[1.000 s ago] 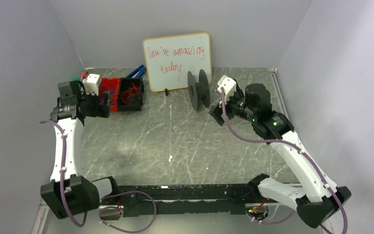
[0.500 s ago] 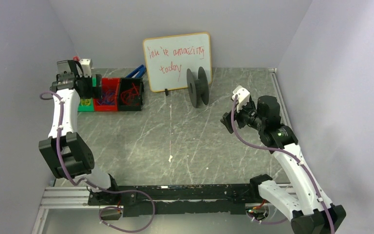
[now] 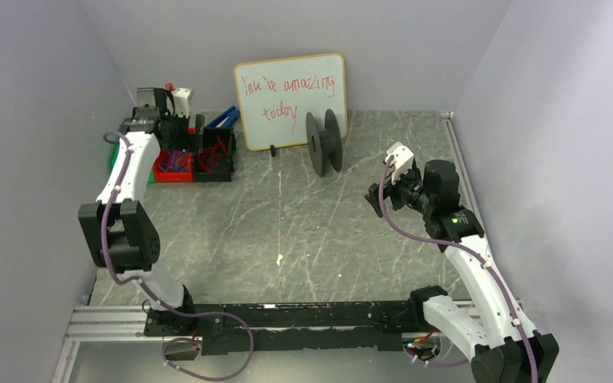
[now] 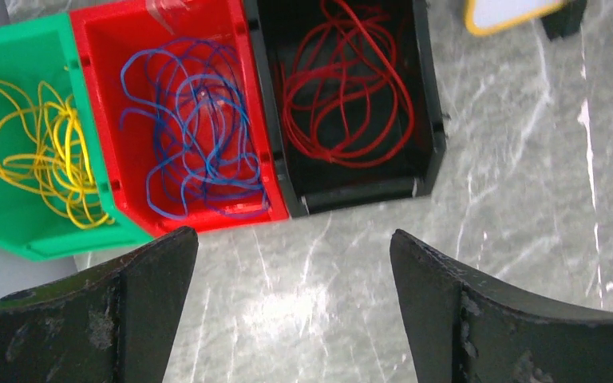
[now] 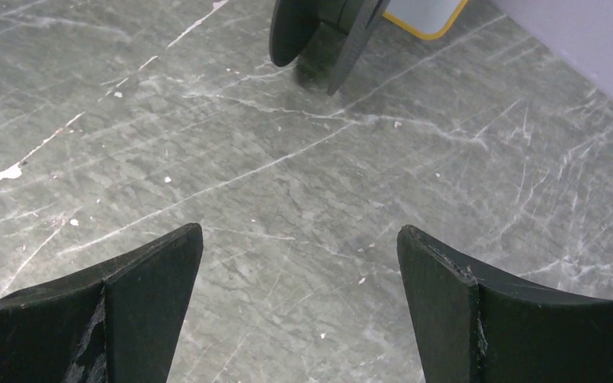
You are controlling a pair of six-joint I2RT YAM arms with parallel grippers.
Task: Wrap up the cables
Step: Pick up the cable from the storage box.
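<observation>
Grey marbled tabletop point(image 3: 303, 231) stretches from the two arm bases at the near edge to the back wall. At mid-depth on the right, the right gripper point(image 5: 299, 239) hangs well above bare stone, its jaws spread wide and holding nothing, aimed toward the black plastic spool point(image 3: 324, 144) standing on its flanges farther back.

At the far left, the left gripper point(image 4: 293, 239), jaws likewise wide apart and empty, hovers above the near lip of a row of three small open bins. A green bin point(image 4: 16, 231) holds thin yellow wire point(image 4: 40, 144), and a red bin point(image 4: 207, 219) holds blue wire point(image 4: 195, 128). A black bin point(image 4: 359, 194) holds the thin red cable point(image 4: 343, 88), which lies in loose loops.

In the wrist view the red coil lies just beyond the open jaws and slightly right of their centre. Its loops appear to run lengthwise, near to far, along the bin. The left arm is by far the nearer; the right is well apart, across the table.

A yellow-framed whiteboard with red handwriting point(image 3: 290, 100) leans against the back wall.
</observation>
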